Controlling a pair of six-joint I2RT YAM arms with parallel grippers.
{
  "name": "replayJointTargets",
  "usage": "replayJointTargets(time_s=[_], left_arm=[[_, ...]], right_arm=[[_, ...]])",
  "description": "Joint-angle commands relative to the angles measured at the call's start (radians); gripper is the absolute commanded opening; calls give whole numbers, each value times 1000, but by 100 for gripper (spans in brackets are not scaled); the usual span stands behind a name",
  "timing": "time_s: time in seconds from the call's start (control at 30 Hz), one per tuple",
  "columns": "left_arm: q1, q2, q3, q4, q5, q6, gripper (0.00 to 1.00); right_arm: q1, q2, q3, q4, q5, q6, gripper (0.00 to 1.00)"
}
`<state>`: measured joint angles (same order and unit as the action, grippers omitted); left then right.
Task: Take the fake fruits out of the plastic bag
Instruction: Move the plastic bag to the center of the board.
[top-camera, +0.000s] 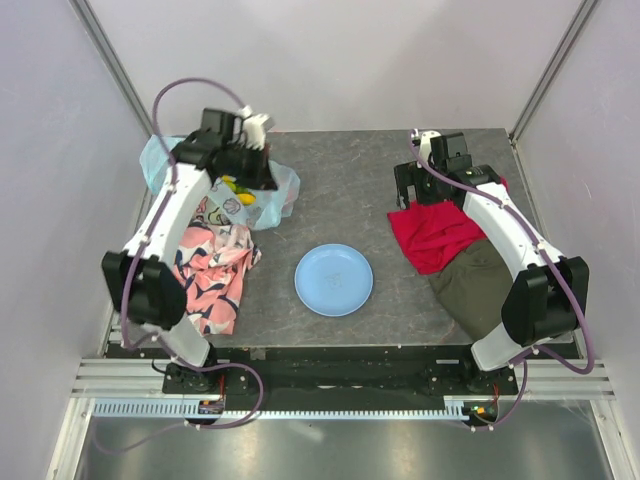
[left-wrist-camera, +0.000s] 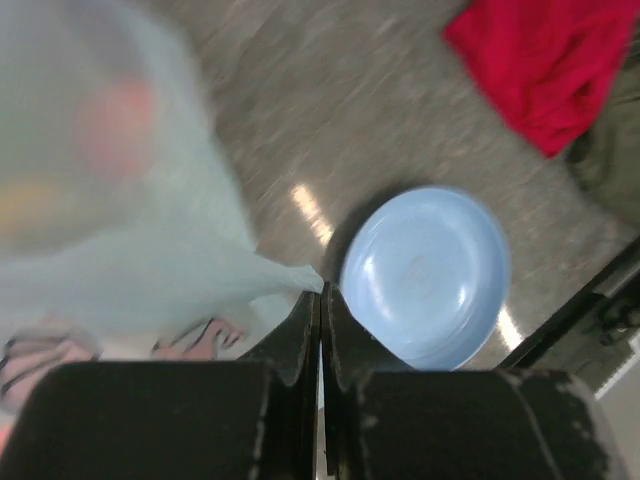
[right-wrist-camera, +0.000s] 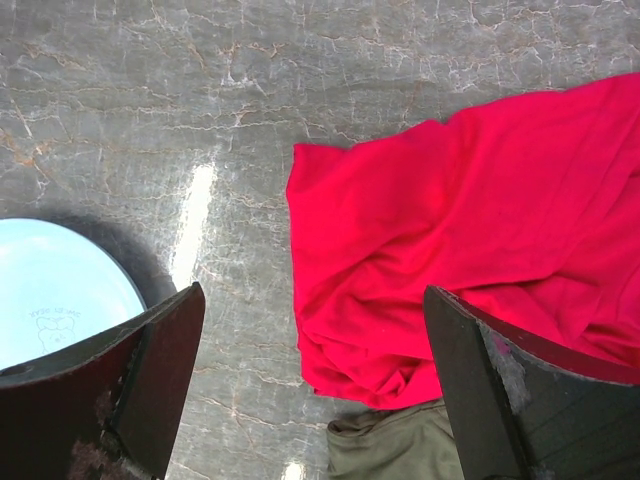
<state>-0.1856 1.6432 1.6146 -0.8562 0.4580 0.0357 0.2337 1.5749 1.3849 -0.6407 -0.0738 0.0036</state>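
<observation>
Left fingers (left-wrist-camera: 312, 318) pinched shut on an edge of the plastic bag (left-wrist-camera: 150, 260), fake fruits (top-camera: 238, 190) inside, right fingers (top-camera: 420, 193) spread wide above red cloth (right-wrist-camera: 480, 230), blue plate (top-camera: 333, 280) on desk (top-camera: 340, 180)

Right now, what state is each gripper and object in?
Left gripper, shut on the plastic bag.
Right gripper, open, empty.
Plastic bag, pinched at an edge, fake fruits inside.
Plate, empty.
Red cloth, crumpled.
Pink patterned cloth, crumpled.
</observation>
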Motion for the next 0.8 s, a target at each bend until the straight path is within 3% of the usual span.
replayJointTargets(time_s=[0.0, 0.2, 0.4, 0.6, 0.67, 0.73, 0.77], left_arm=[[-95, 199, 338, 36, 172, -98, 2], [-242, 446, 755, 66, 238, -135, 2], [-343, 564, 950, 223, 251, -209, 2], [-426, 584, 958, 266, 264, -247, 2], [-434, 560, 933, 261, 257, -241, 30], [-436, 540, 932, 229, 211, -220, 74], [-436, 506, 929, 212, 184, -173, 83]], right_arm=[[-14, -1, 37, 26, -6, 27, 98], [-106, 19, 115, 7, -56, 27, 98], [-217, 60, 155, 6, -110, 76, 98], [-226, 57, 144, 6, -156, 72, 98], [-226, 59, 132, 7, -173, 79, 98], [-224, 62, 129, 7, -185, 82, 98], [-226, 63, 129, 9, -195, 82, 98]])
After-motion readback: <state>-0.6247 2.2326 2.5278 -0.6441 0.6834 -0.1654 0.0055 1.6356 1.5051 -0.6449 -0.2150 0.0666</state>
